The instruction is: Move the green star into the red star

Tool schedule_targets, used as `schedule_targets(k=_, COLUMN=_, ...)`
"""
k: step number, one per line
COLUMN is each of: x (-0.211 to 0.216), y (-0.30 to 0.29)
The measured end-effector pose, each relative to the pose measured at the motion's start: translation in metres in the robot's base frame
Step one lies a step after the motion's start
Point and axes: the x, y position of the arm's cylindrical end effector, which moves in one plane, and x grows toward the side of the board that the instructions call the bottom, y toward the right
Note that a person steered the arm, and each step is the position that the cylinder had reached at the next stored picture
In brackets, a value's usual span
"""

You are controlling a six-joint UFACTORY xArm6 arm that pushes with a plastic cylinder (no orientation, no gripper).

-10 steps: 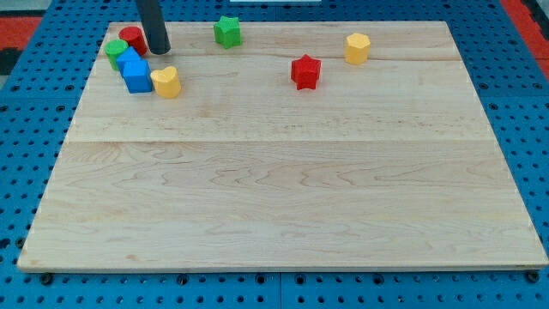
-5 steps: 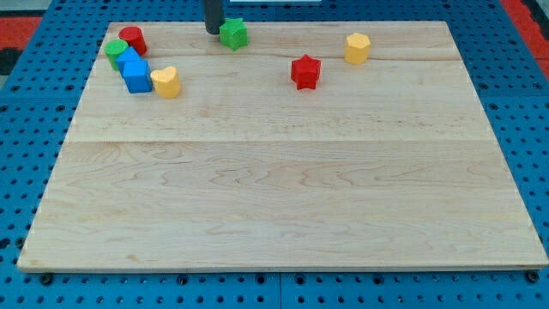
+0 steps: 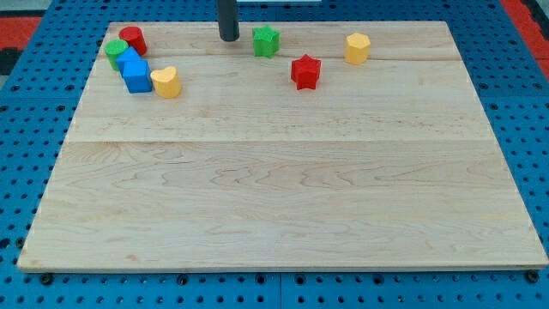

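The green star [image 3: 267,40] sits near the board's top edge, a little up and left of the red star [image 3: 305,71], with a small gap between them. My tip [image 3: 228,38] stands to the left of the green star, apart from it by a short gap. The rod rises out of the view's top.
A cluster sits at the top left: a red cylinder [image 3: 132,39], a green block [image 3: 116,52], a blue block [image 3: 134,71] and a yellow block [image 3: 166,82]. A yellow hexagon block [image 3: 358,48] lies right of the red star. The wooden board [image 3: 274,197] rests on a blue pegboard.
My tip moved right from beside the top-left cluster to the green star and pushed it right, toward the red star. The other blocks have not moved.
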Motion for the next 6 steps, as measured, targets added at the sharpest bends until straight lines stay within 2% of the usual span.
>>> schedule_targets(k=1, x=0.002, y=0.024)
schedule_targets(k=2, x=0.056, y=0.064)
schedule_targets(k=3, x=0.071, y=0.089)
schedule_targets(k=4, x=0.050, y=0.064)
schedule_targets(k=5, x=0.058, y=0.126)
schedule_targets(k=6, x=0.104, y=0.215)
